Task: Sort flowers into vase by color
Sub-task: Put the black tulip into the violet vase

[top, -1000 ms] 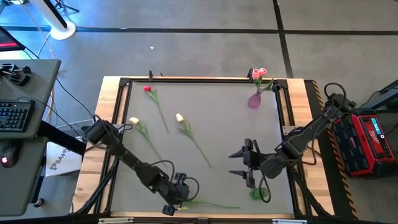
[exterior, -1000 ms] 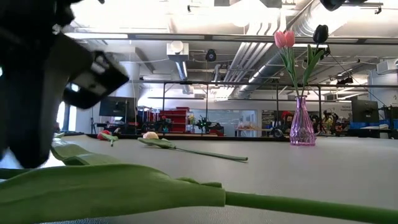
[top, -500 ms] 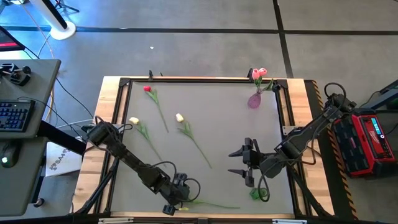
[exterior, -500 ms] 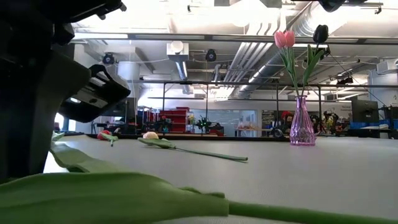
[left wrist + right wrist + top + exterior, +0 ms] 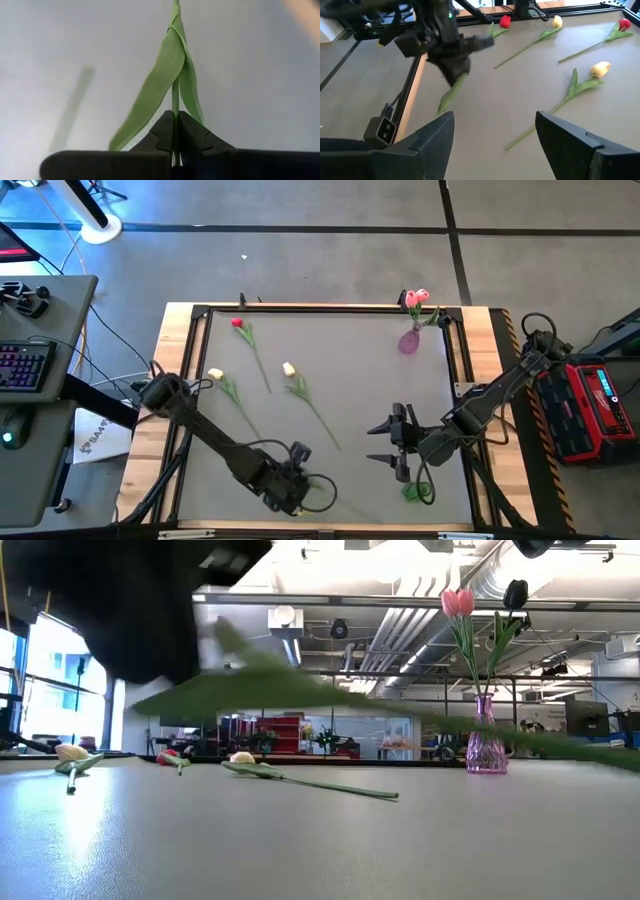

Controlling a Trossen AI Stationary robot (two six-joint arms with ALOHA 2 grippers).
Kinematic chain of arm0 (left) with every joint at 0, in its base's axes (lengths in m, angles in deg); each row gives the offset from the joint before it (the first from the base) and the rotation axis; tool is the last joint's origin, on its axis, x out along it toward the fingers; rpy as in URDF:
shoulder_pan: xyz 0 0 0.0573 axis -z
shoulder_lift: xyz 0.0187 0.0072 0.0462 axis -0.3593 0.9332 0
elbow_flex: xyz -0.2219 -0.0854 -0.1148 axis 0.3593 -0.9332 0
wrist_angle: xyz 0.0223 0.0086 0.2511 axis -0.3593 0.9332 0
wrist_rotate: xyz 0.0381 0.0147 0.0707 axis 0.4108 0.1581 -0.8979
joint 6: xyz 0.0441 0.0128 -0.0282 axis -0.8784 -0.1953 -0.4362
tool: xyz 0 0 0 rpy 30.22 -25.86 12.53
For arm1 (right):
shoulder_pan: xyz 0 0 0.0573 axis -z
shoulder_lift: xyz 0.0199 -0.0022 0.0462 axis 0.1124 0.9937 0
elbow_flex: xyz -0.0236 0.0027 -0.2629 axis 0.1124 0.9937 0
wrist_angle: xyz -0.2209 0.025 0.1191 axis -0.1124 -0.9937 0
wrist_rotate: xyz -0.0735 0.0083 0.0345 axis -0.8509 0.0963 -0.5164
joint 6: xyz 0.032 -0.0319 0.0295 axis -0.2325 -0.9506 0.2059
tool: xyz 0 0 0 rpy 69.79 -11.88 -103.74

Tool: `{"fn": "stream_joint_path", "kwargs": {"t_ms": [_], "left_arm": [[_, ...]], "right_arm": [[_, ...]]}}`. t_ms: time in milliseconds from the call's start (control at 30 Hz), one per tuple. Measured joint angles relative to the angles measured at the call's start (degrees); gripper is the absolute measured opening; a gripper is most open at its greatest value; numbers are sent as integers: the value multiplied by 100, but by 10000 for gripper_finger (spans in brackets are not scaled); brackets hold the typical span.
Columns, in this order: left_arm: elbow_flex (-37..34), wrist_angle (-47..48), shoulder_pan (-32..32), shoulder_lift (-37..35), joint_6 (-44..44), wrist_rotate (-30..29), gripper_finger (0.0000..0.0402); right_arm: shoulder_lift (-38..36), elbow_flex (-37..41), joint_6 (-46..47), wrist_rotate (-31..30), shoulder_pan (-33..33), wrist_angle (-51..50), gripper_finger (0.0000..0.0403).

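Green stem point(image 5: 175, 95) pinched in left gripper point(image 5: 175, 131), right gripper point(image 5: 495, 131) spread, four tulips lying on table point(image 5: 350, 340)

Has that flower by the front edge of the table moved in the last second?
Yes. The left gripper has lifted the flower off the table; it was lying flat before.

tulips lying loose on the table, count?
4: red tulip far-left, left-edge cream tulip, central cream tulip, another red tulip under the left arm. A fifth tulip is pinched in the left gripper.
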Motion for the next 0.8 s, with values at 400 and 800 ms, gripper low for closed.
{"fn": "stream_joint_path", "kwargs": {"t_ms": [400, 800], "left_arm": [[792, 389, -1143, 2, -2538, 301, 0], [1187, 505, -1883, 0, -4076, 385, 0]], "right_arm": [[669, 0, 544, 1187, 815, 161, 268], [1200, 0, 491, 2205, 1766, 129, 268]]}}
